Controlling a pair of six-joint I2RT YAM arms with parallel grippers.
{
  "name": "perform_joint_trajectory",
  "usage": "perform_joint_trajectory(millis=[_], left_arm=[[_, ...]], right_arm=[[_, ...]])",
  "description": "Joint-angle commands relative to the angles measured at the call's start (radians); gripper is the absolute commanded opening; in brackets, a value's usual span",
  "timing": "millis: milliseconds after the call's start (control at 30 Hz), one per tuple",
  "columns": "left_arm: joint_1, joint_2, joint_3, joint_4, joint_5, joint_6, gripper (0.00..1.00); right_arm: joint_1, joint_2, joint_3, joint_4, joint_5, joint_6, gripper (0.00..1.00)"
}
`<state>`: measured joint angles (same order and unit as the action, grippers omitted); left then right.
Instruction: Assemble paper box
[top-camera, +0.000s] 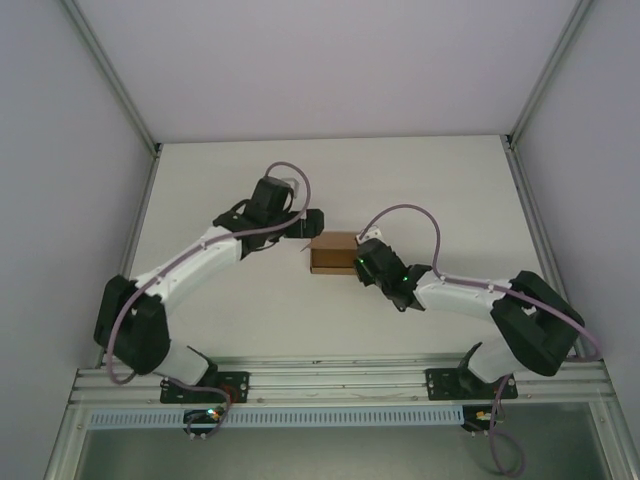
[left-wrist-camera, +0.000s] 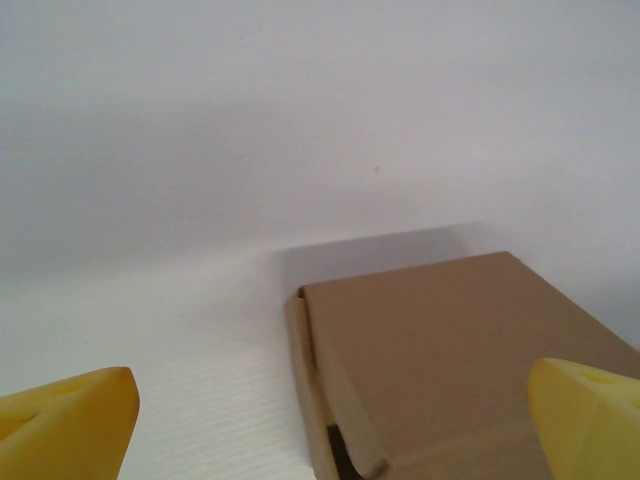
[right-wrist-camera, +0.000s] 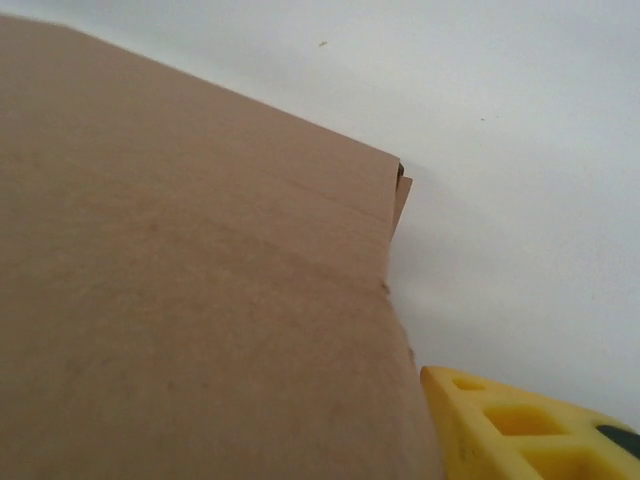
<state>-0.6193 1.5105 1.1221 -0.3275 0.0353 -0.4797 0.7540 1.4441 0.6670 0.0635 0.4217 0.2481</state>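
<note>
The box (top-camera: 333, 252) lies on the white worktop (top-camera: 430, 190) near its middle, between the two arms, long side running left to right. It is plain brown cardboard on every face that shows.

The left end effector (top-camera: 310, 226) is at the box's far left corner. In the left wrist view its two yellow fingertips (left-wrist-camera: 65, 420) stand wide apart at the bottom corners of the frame, so the left end effector (left-wrist-camera: 328, 425) is open and holds nothing. The box (left-wrist-camera: 450, 350) sits ahead of it and partly between the tips, its flat top panel facing up. A side flap runs along the left edge, with a narrow dark gap at the near corner where the flap is not flush.

The right end effector (top-camera: 362, 262) is at the box's right end. In the right wrist view the box (right-wrist-camera: 180, 290) is very close and covers most of the frame. A fold line and a slightly raised flap edge show at its far corner. One yellow finger (right-wrist-camera: 520, 430) lies just beside the cardboard at the lower right; the other is hidden behind the box, so I cannot tell whether this end effector is open or gripping.
</note>
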Motion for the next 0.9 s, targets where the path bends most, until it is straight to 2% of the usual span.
perform_joint_trajectory(millis=[0, 133, 167, 300, 367, 533, 633, 767, 867], left_arm=[[0.022, 0.06, 0.023, 0.005, 0.133, -0.025, 1.0], [0.044, 0.118, -0.018, 0.078, 0.23, -0.038, 0.98], [0.053, 0.137, -0.027, 0.093, 0.255, -0.049, 0.96], [0.083, 0.205, -0.054, 0.161, 0.371, -0.065, 0.83], [0.089, 0.231, -0.074, 0.2, 0.387, -0.074, 0.79], [0.112, 0.298, -0.09, 0.244, 0.458, -0.087, 0.6], [0.123, 0.319, -0.11, 0.276, 0.482, -0.102, 0.55], [0.149, 0.329, -0.169, 0.37, 0.528, -0.146, 0.39], [0.175, 0.329, -0.226, 0.466, 0.569, -0.185, 0.32]], right_arm=[[0.006, -0.091, -0.025, -0.045, -0.062, -0.018, 0.61], [0.005, -0.214, -0.08, -0.099, -0.167, -0.013, 0.88], [0.007, -0.251, -0.098, -0.104, -0.195, -0.01, 1.0], [0.004, -0.383, -0.15, -0.124, -0.247, 0.004, 1.0], [-0.003, -0.44, -0.177, -0.114, -0.237, 0.021, 1.0], [-0.049, -0.517, -0.195, -0.093, -0.258, 0.092, 1.0], [-0.112, -0.504, -0.176, -0.097, -0.299, 0.161, 1.0], [-0.202, -0.411, -0.126, -0.102, -0.424, 0.239, 1.0], [-0.232, -0.329, -0.081, -0.097, -0.467, 0.258, 1.0]])
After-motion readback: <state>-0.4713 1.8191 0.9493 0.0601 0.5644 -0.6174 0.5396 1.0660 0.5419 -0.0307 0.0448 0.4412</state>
